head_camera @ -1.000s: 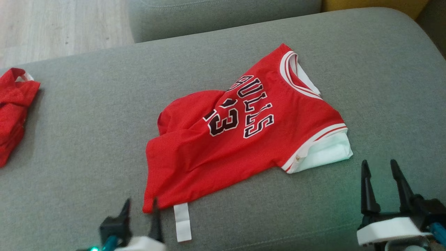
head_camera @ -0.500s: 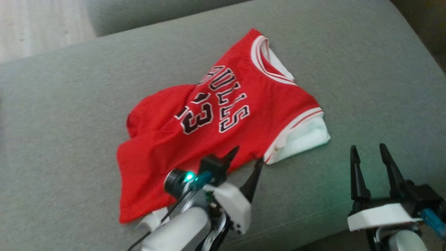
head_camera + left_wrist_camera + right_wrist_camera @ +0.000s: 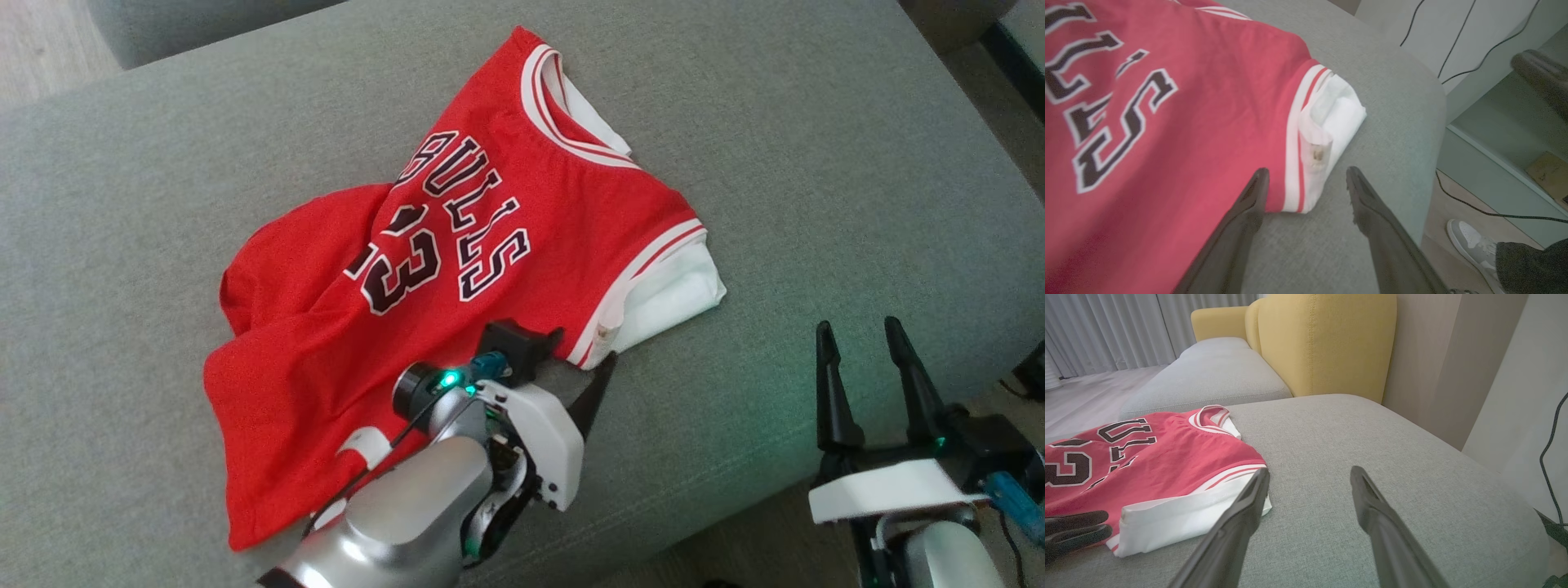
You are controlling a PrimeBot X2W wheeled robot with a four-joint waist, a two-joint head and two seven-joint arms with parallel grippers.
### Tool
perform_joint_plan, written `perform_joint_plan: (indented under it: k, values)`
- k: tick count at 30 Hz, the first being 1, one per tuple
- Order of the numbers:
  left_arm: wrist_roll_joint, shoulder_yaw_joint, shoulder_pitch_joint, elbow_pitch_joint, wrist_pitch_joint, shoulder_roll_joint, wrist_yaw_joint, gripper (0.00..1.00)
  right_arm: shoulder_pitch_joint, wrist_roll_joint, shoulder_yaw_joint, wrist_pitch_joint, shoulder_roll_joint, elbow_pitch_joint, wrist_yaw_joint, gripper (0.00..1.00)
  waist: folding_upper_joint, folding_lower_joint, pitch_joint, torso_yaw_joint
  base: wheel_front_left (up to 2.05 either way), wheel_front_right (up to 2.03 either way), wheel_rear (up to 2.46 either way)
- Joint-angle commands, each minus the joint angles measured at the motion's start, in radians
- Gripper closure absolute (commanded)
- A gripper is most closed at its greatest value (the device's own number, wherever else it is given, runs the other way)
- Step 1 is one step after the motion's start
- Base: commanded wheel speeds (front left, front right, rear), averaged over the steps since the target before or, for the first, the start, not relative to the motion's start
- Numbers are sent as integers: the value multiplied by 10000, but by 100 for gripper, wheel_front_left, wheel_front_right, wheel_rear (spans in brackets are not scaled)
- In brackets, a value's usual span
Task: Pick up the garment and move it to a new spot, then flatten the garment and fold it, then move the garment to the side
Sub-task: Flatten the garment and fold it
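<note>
There is one garment [image 3: 457,269] in view now, a red shirt with white edges and black letters and numbers on it. There are two grippers. The shirt lies a bit crumpled in the middle of a big grey sofa cushion [image 3: 816,163].

The left gripper [image 3: 584,346] is just below the middle of the head view, at the shirt's white-striped corner. In the left wrist view its two fingers [image 3: 1249,204] are spread wide, one over the red cloth and one over the cushion. It holds nothing. The right gripper [image 3: 857,331] is at the lower right, well apart from the shirt, wide open and empty.

A pale wood floor [image 3: 41,33] shows at the upper left. In the right wrist view, a yellow seat back [image 3: 1327,343] and grey curtains [image 3: 1106,330] stand behind the sofa. In the left wrist view, black cables [image 3: 1457,36] hang on a wall, and a person's shoe [image 3: 1470,241] is at the lower right.

A second ago the left gripper was at the bottom left, by the shirt's bottom edge. It has moved to the striped corner. The camera turned too. The shirt has kept its shape.
</note>
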Motion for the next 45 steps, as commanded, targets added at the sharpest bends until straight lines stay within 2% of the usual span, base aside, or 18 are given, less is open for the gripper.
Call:
perform_joint_plan:
  k: [1,7,15,16,17,20,21,23,24,25,29,32,33,40,41,42,43,45]
  values:
    - [-150,93,-475,-338,-147,-78,16,0,-295,81,211,-111,-66,-259,67,0,0,0,22,-21,0,0,0]
    - [-794,-686,-877,-462,-321,-80,182,0,-398,79,254,-111,-62,-217,67,0,0,0,40,-152,0,0,0]
    - [-1380,-1284,-1256,206,-458,-80,452,0,-439,87,289,-111,-60,-176,67,0,0,0,30,-425,0,0,0]
    - [-1453,-1329,-1277,271,-476,-80,440,4,-434,92,289,-111,-60,-177,67,0,0,0,40,-450,0,0,0]
    - [-1502,-1372,-1307,333,-504,-81,422,13,-430,101,288,-111,-60,-177,67,0,0,0,50,-473,0,0,0]
    - [-1654,-1469,-1384,419,-621,-81,336,51,-408,120,288,-111,-60,-174,67,0,0,0,77,-516,0,0,0]
    - [-1686,-1495,-1407,447,-659,-81,319,60,-402,130,291,-111,-60,-172,67,0,0,0,79,-527,0,0,0]
    - [-1734,-1539,-1441,477,-740,-81,269,84,-391,147,295,-111,-59,-174,67,0,0,0,87,-538,0,0,0]
    - [-1740,-1559,-1458,491,-773,-81,248,95,-389,155,296,-111,-59,-176,67,0,0,0,96,-539,0,0,0]
    - [-1738,-1575,-1473,503,-803,-81,231,100,-390,163,295,-111,-59,-177,67,0,0,0,103,-537,0,0,0]
    - [-1342,-1626,-1591,489,-948,-81,27,100,-413,208,298,-111,-59,-159,67,0,0,0,102,-519,0,0,0]
    - [-441,-1642,-1435,394,-902,-81,-463,100,-389,228,255,-111,-59,-155,67,0,0,0,78,-476,0,0,0]
    - [-441,-1642,-1435,394,-902,-81,-463,100,-389,228,255,-111,-59,-155,67,0,0,0,78,-476,0,0,0]
    - [2434,-1647,-539,436,-686,-81,-1968,100,-339,275,181,-111,-59,-108,67,0,0,0,19,-373,0,0,0]
    - [2860,-1647,-429,523,-703,-81,-2096,98,-337,277,183,-111,-59,-95,67,0,0,0,10,-366,0,0,0]
    - [3240,-1647,-319,629,-732,-81,-2188,78,-339,278,189,-111,-59,-85,67,0,0,0,2,-361,0,0,0]
    - [3710,-1648,-236,752,-758,-81,-2287,64,-343,284,200,-111,-59,-76,67,0,0,0,-6,-363,0,0,0]
    - [4432,-1648,-37,995,-822,-81,-2437,57,-353,286,222,-111,-59,-58,67,0,0,0,-24,-370,0,0,0]
